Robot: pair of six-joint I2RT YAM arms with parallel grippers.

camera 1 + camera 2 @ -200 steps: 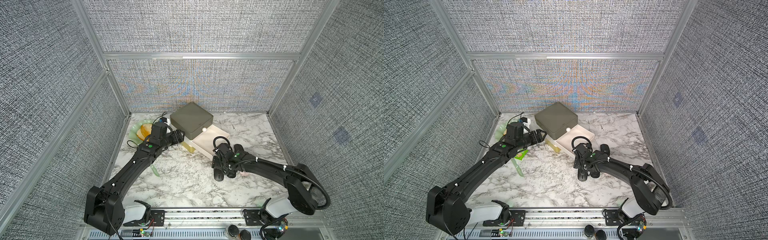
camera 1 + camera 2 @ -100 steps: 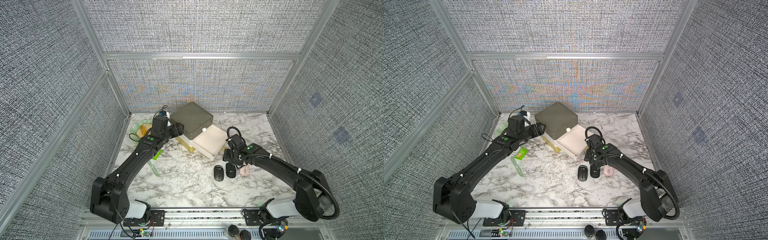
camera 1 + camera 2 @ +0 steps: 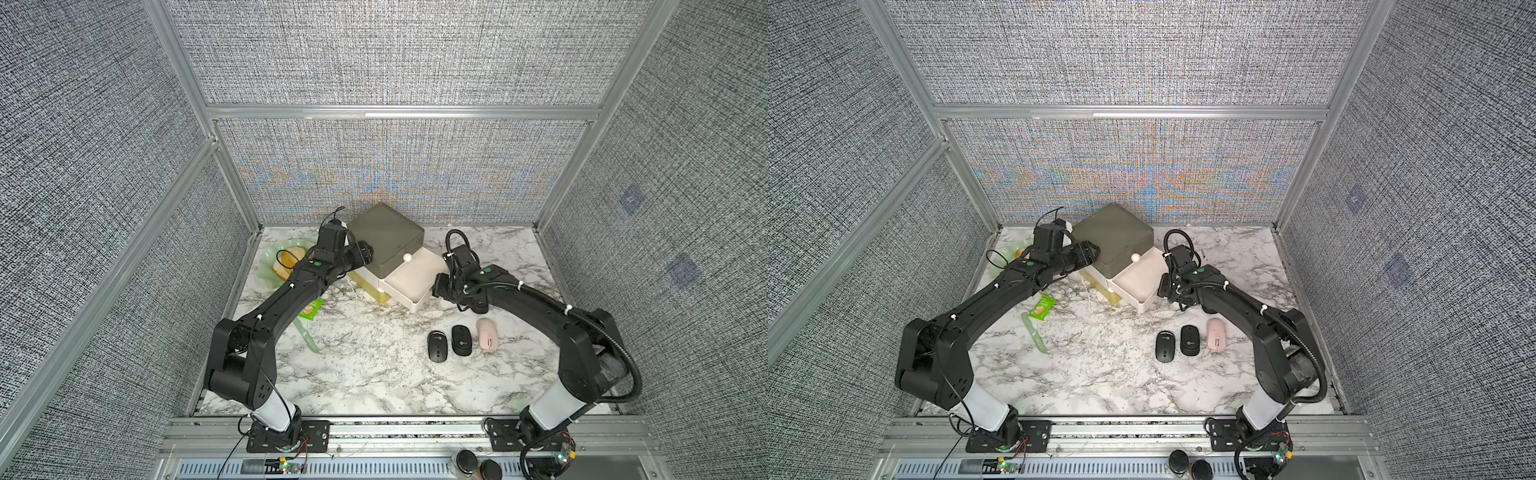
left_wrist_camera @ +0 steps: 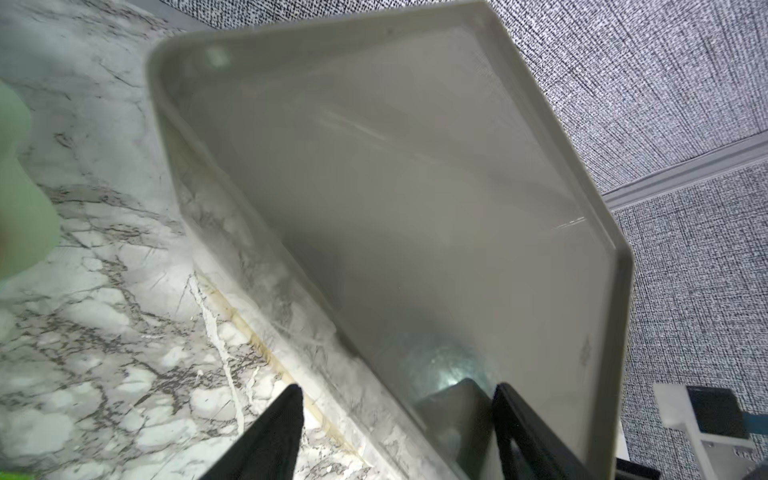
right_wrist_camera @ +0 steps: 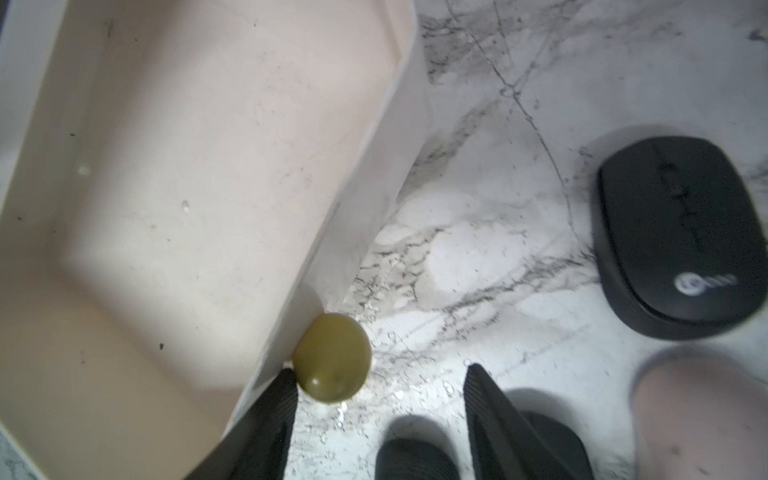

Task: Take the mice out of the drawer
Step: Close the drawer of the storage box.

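The white drawer point(image 3: 419, 302) stands pulled out of the grey-green cabinet point(image 3: 386, 237), and its floor point(image 5: 187, 187) shows bare. Two black mice point(image 3: 436, 345) point(image 3: 461, 340) and a pink mouse point(image 3: 487, 334) lie in a row on the marble. A dark rounded shape point(image 5: 415, 457), partly hidden, lies under my right wrist. My right gripper point(image 5: 382, 382) is open at the drawer's front, one fingertip point(image 5: 282, 390) beside the olive knob point(image 5: 332, 357). My left gripper point(image 4: 401, 399) is open against the cabinet's left side wall point(image 4: 415, 208).
A green plate point(image 3: 268, 270) with orange food sits at the back left. A green packet point(image 3: 312, 309) and a pale green utensil point(image 3: 306, 336) lie beside the left arm. A yellowish lower drawer point(image 3: 368, 286) juts out under the white one.
My right gripper left the row of mice and went back to the drawer's front. My left gripper moved in against the cabinet's side.
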